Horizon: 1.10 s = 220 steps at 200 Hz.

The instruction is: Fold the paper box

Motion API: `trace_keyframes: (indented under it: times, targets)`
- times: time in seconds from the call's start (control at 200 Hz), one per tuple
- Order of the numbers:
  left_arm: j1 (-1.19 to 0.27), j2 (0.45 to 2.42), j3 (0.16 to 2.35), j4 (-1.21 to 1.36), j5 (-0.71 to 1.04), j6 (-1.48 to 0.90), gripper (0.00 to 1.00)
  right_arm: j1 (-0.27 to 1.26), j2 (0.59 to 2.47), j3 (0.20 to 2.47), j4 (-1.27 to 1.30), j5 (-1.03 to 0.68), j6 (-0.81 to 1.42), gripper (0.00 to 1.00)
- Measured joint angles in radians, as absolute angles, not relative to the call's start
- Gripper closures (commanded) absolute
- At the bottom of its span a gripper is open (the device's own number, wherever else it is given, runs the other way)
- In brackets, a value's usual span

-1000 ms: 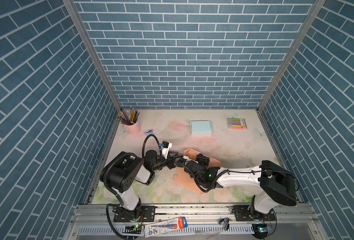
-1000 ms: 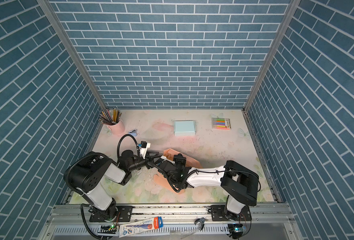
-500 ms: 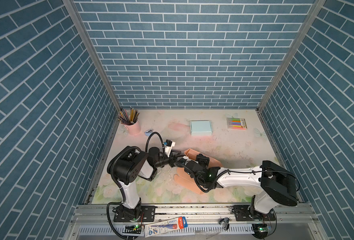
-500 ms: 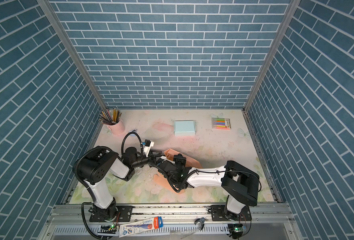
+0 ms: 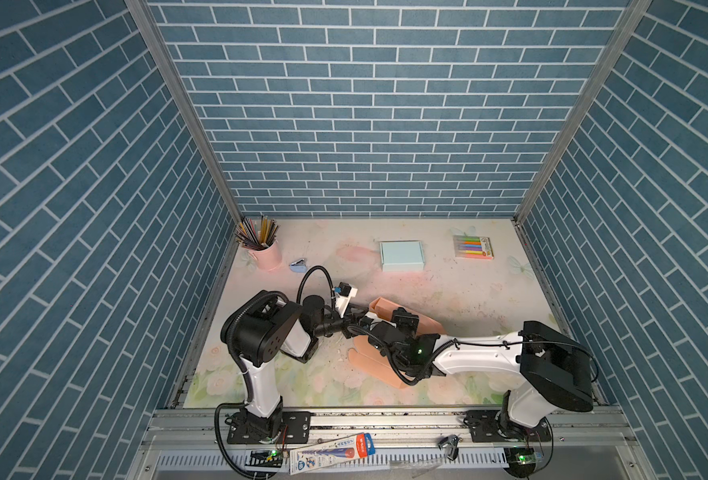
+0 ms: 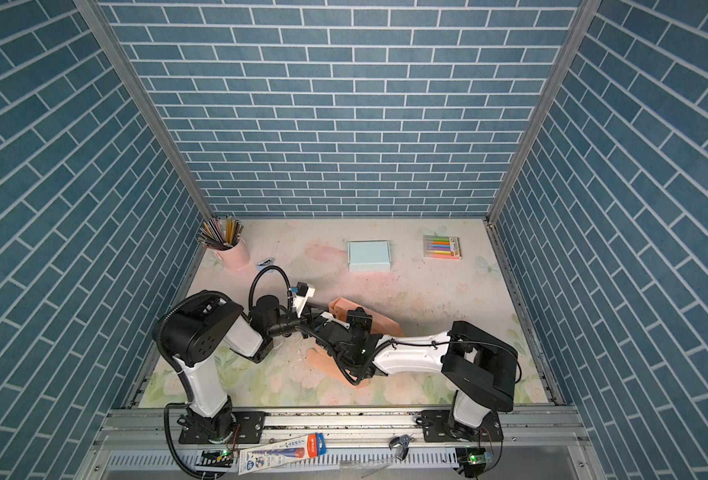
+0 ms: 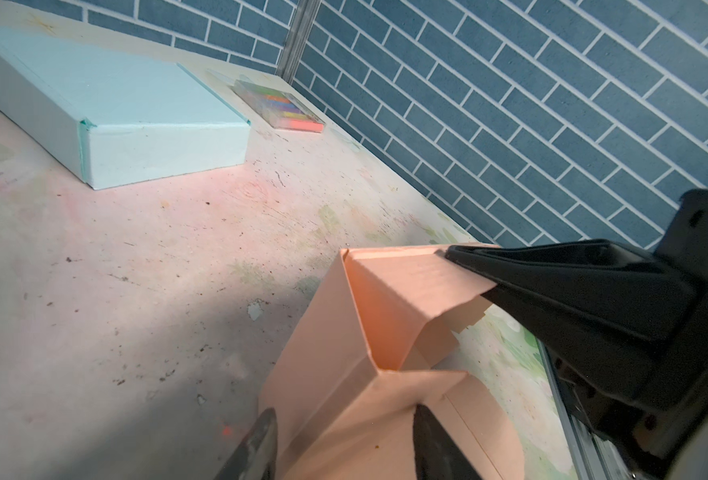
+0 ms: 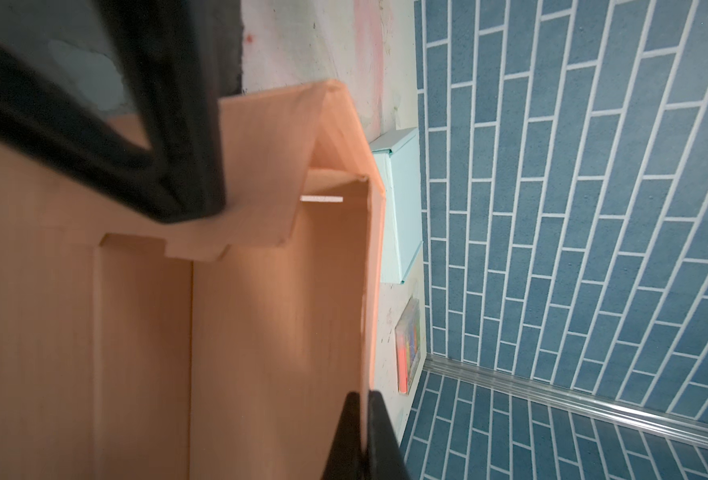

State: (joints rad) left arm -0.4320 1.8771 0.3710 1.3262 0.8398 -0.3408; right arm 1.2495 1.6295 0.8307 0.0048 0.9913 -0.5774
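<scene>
Peach paper box (image 7: 385, 299), right gripper (image 8: 362, 411) clamping its wall, left gripper (image 7: 344, 415) parted astride flap, unclear in top views.

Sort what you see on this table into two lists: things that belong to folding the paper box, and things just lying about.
Belongs to the job:
peach paper box
left gripper, astride a folded corner of it
right gripper, pinching its wall edge

Just lying about:
light blue box
marker pack
pink pencil cup
small blue object near the cup
</scene>
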Motion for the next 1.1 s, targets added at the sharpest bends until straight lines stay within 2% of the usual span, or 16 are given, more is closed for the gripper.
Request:
trace_keyframes:
  times: [0.305, 1.1]
  targets:
    - [-0.463, 1.879, 0.382, 1.327, 0.818, -0.324, 0.59, 1.254, 1.629, 0.831, 0.003, 0.992, -0.577, 1.0]
    - [-0.585, 1.807, 0.32, 1.35, 0.517, -0.29, 0.57, 1.257, 1.629, 0.831, -0.001, 0.993, -0.577, 1.0]
